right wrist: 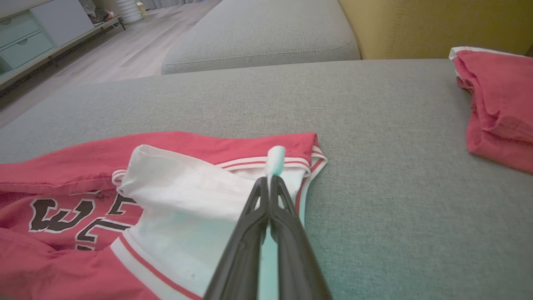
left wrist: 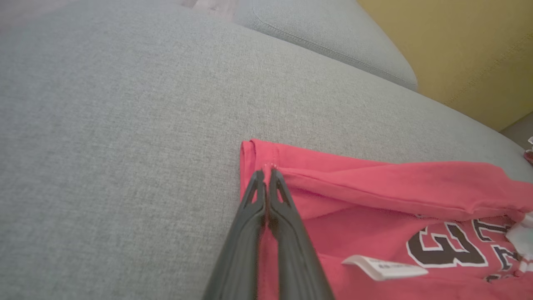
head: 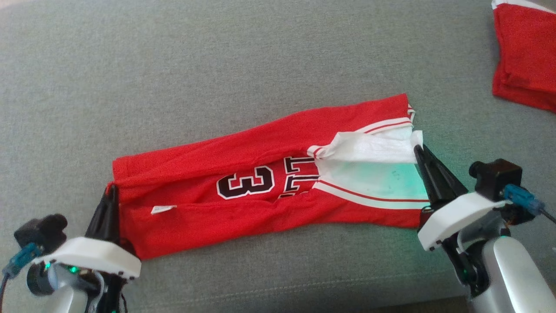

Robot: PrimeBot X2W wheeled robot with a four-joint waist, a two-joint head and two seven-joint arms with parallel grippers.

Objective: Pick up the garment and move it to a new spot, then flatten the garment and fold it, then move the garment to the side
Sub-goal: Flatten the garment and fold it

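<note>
one red jersey lies stretched across the grey couch cushion, folded lengthwise into a long band, with part of the black number and letters showing at its middle and the white lining turned out at the neck end. it looks light, thin and limp, so it should sag and bunch wherever it is not held, and the mesh may slip out of a shallow pinch; it is in no way fragile. the sound places to take it are the doubled edges: the hem corners at one end, the striped trim at the other, where several layers give a grip something to bite. a small white tag lies on the lower fold near the hem end. the left gripper has its two fingers pressed together at the hem corner and seems to nip the red edge there. the right gripper is likewise closed, with a tuft of white lining poking out past its tips by the trim. pulling the two ends apart evenly should draw the band taut. well apart, at the cushion's far right, sits a plain red cloth; a yellow backrest rises behind.
</note>
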